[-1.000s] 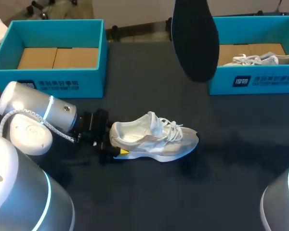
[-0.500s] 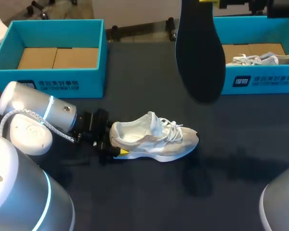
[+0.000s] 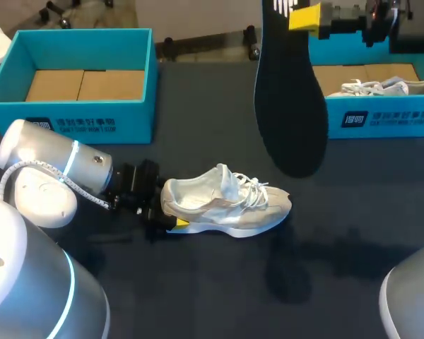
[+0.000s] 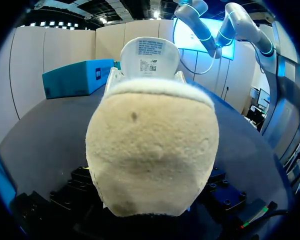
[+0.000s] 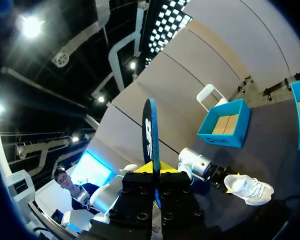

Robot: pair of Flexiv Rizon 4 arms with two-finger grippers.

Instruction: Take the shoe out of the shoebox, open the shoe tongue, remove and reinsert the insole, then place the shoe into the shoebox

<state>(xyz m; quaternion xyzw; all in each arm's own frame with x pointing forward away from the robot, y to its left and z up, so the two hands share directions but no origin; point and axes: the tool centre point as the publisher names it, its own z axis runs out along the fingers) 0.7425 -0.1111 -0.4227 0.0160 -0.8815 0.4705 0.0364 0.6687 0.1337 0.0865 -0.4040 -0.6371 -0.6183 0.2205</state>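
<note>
A white shoe (image 3: 230,203) lies on its sole in the middle of the dark table (image 3: 353,219), toe to the right. My left gripper (image 3: 168,210) is at its heel, jaws wide on both sides of it; one yellow tip shows by the sole. In the left wrist view the pale heel (image 4: 150,150) fills the space between the fingers and the tongue stands up behind it. My right gripper (image 3: 305,15) is high over the table's far side, shut on the top of a dark insole (image 3: 290,99) that hangs down. The right wrist view shows the insole (image 5: 150,130) edge-on in the gripper (image 5: 155,172).
A teal shoebox (image 3: 127,113) with only a cardboard floor stands at the back left. A second teal shoebox (image 3: 381,120) at the back right holds another white shoe (image 3: 385,86). The left arm's white body (image 3: 49,176) lies low beside the shoe.
My right gripper has come down into view with the insole, whose lower end now hangs much closer to the shoe. The left arm and the shoe have not moved.
</note>
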